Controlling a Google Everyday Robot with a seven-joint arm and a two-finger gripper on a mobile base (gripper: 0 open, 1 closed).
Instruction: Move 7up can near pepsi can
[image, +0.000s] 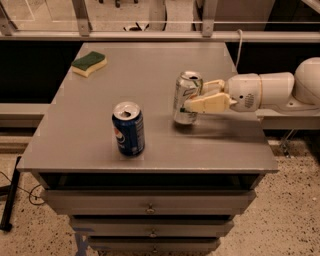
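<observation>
Grey flat-top desk (150, 65), drawers (150, 202) stacked under its front edge. Claw (199, 96) reaches in from the desk's right side, low over the right half of the top, fingers clamped on either side of the 7up can (186, 95). 7up can upright inside the claw, base at or just above the desk surface, cannot tell if touching; shadow right beneath it. Pepsi can (128, 128) stands upright on the desk, left of the claw and nearer the front edge, near the 7up can but apart. Green-yellow sponge (89, 63) lies flat well left of the claw, toward the far left corner.
</observation>
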